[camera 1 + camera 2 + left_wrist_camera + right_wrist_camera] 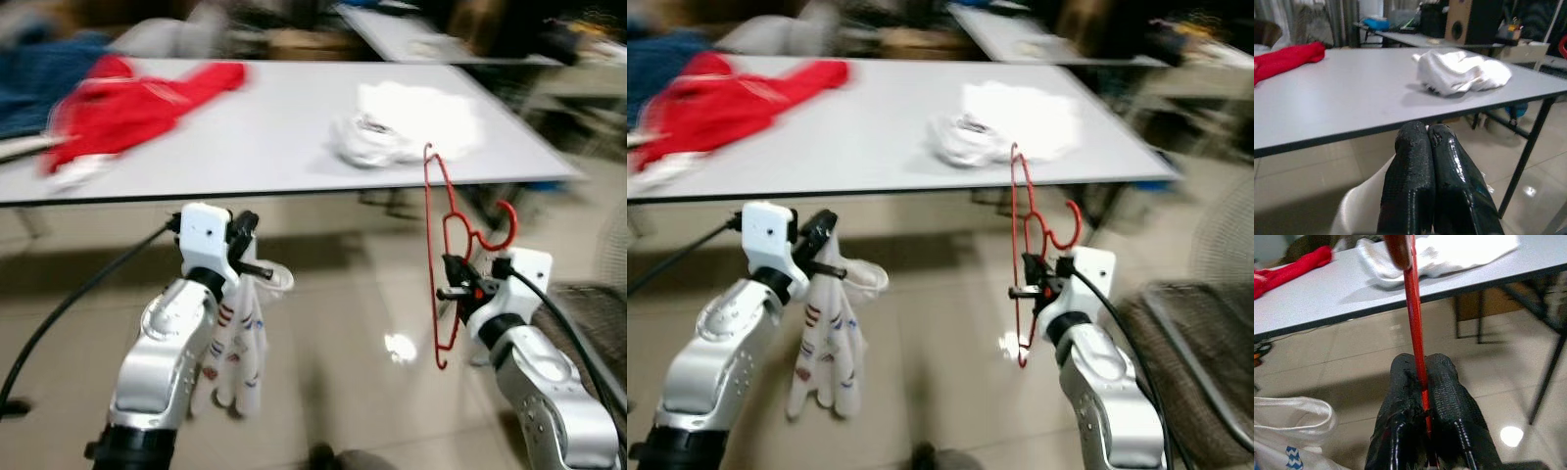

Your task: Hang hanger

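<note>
A red wire hanger stands almost upright in front of the table edge, with my right gripper shut on it near the hook. In the right wrist view the red bar runs between the two closed black fingers. My left gripper is shut on a white garment with red and blue marks, which hangs down below it over the floor. In the left wrist view the closed fingers pinch white cloth.
A grey table stretches ahead with a red garment at its left, blue cloth beyond, and a crumpled white garment at its right. A dark chair stands at the right. Tiled floor lies below.
</note>
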You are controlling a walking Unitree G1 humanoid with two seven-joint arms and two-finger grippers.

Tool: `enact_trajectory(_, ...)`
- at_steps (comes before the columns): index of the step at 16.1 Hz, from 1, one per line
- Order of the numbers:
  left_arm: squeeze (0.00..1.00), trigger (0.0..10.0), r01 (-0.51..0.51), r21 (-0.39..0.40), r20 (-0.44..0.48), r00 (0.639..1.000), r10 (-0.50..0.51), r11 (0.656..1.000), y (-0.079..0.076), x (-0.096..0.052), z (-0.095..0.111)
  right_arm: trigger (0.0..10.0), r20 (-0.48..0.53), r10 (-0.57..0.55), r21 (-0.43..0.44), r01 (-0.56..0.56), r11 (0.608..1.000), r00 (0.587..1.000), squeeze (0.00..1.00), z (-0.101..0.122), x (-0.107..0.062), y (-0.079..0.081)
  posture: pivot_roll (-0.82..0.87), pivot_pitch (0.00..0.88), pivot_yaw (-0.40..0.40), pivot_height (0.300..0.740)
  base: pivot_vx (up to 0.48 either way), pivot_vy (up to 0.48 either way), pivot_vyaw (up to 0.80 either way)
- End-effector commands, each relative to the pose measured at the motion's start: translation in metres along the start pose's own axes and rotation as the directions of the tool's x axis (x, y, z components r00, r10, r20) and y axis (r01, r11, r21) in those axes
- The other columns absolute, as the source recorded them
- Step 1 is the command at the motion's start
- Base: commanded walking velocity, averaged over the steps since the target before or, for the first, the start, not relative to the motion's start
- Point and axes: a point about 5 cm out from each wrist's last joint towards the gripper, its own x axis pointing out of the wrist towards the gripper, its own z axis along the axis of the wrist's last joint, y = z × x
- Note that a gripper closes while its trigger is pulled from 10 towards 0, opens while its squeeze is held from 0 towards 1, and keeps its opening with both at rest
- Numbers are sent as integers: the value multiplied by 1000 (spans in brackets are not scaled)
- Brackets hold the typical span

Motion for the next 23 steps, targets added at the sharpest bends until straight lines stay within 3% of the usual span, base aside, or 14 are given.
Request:
enact_trajectory(1, 0, 10000, 22, 0, 20, 1000, -22, 1000, -2, 3, 7, 10000, 16, 50, -55, -49, 997, 999, 0, 7, 5, 7, -3, 0, -28, 740, 244, 0, 0)
enact_trajectory(6, 0, 10000, 17, 7, 2, 1000, -17, 1000, -1, 8, 5, 10000, 30, 95, -52, -93, 994, 995, 0, 12, 7, 14, -13, 0, -33, 740, 290, 0, 0)
enact_trajectory(11, 0, 10000, 29, 3, 9, 1000, -29, 1000, -3, 11, 8, 10000, 31, 99, -57, -98, 994, 995, 0, 13, 11, 12, -7, 0, -44, 740, 308, 0, -636)
enact_trajectory(17, 0, 10000, 23, 0, 30, 999, -23, 1000, -2, 17, 14, 10000, 53, 114, -92, -108, 990, 992, 0, 21, 10, 4, -15, 0, -46, 740, 310, 0, 0)
enact_trajectory(20, 0, 10000, 32, 3, 59, 998, -32, 999, -2, 23, 23, 10000, 94, 182, -91, -173, 981, 979, 0, 29, 8, 3, -22, 0, -42, 740, 310, 0, 0)
enact_trajectory(23, 0, 10000, 61, 23, 82, 995, -62, 998, -2, 35, 33, 10000, 96, 279, -126, -266, 956, 956, 0, 39, -1, -9, -24, 0, -34, 740, 310, 0, 0)
